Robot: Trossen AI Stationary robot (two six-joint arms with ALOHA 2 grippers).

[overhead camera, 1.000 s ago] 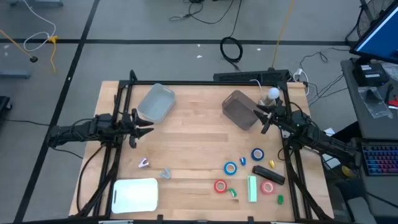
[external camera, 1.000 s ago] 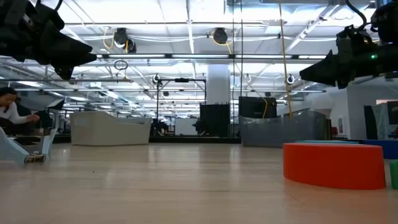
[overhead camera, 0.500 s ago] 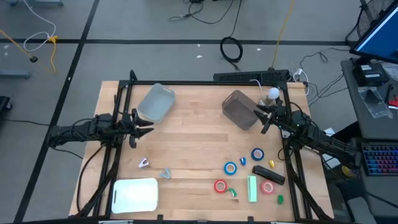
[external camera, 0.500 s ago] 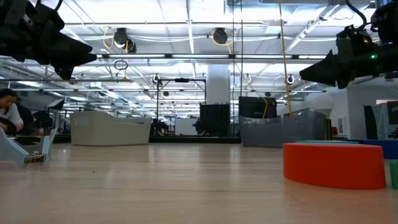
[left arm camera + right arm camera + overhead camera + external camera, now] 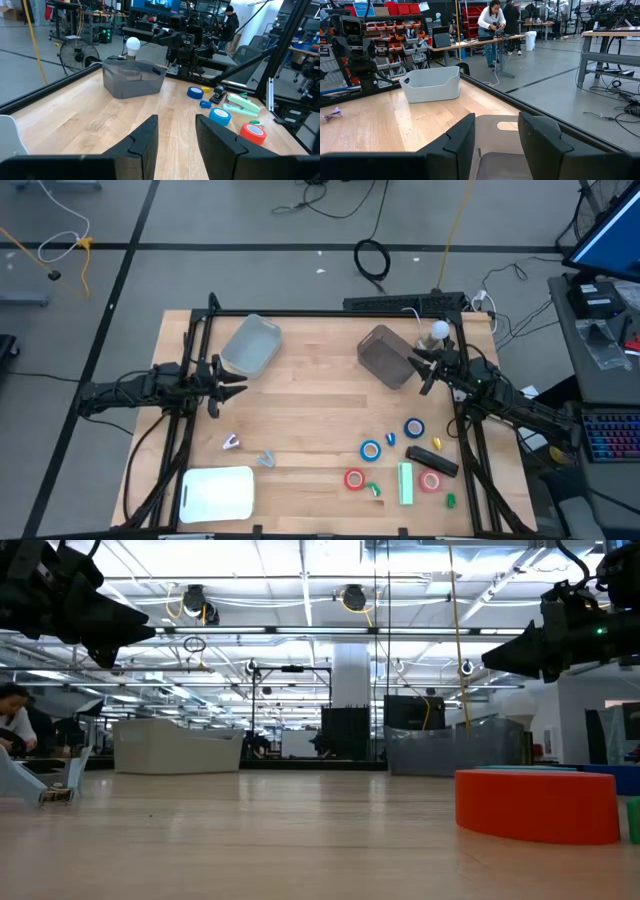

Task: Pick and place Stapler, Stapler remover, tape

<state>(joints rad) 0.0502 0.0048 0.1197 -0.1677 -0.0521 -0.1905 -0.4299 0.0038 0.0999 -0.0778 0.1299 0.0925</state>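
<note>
Four tape rolls lie flat near the table's right near corner in the high view: blue tape [image 5: 414, 427], blue tape [image 5: 371, 450], red tape [image 5: 354, 479] and red tape [image 5: 430, 482]. A mint-green stapler [image 5: 405, 483] lies between the red rolls, with a black stapler-like object [image 5: 433, 461] beside it. A small pale stapler remover [image 5: 231, 442] rests toward the left. My left gripper [image 5: 243, 377] hovers open at the table's left, beside the clear bin. My right gripper [image 5: 420, 372] hovers open at the dark bin's right edge. The left wrist view shows its open fingers [image 5: 176, 125], blue tape [image 5: 219, 116] and red tape [image 5: 252, 132].
A clear bin [image 5: 250, 345] and a dark grey bin [image 5: 386, 356] stand at the far side, with a white bulb-like object [image 5: 438, 330] behind the dark one. A white lid [image 5: 218, 493] lies at the near left. Small green pieces [image 5: 375, 490] sit among the rolls. Bare wood spans the middle.
</note>
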